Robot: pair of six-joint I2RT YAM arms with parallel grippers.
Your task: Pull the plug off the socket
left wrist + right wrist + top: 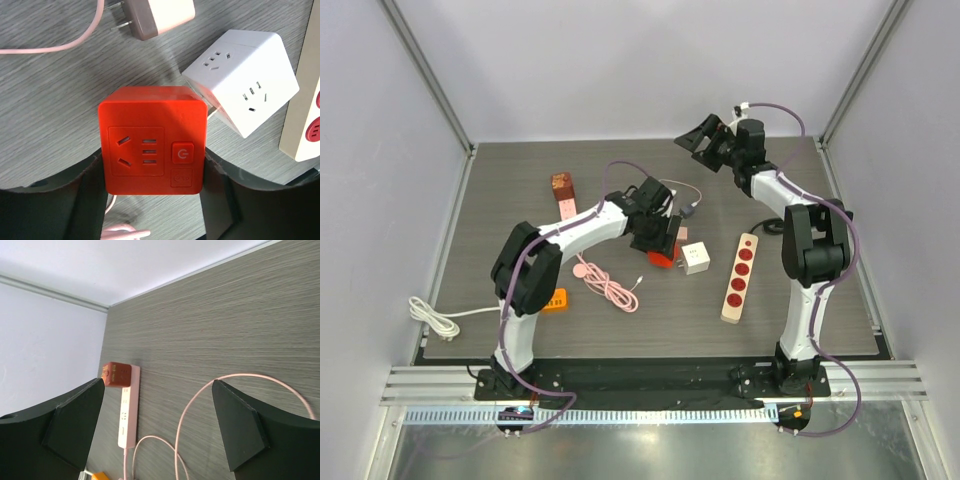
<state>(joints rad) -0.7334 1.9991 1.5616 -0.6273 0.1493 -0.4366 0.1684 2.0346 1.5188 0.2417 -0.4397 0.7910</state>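
Observation:
A red cube socket sits between my left gripper's fingers. My left gripper is partly open around it, low over the table near the middle. The cube's sockets are empty. A pinkish-brown plug with bare prongs lies on the table just beyond the cube, apart from it, on a pink cable. My right gripper is open and empty, raised at the back of the table; in the right wrist view nothing is between its fingers.
A white cube socket stands right of the red cube. A beige power strip with red sockets lies further right. A pink power strip with a brown adapter lies at back left. A coiled pink cable, an orange item and a white cable lie front left.

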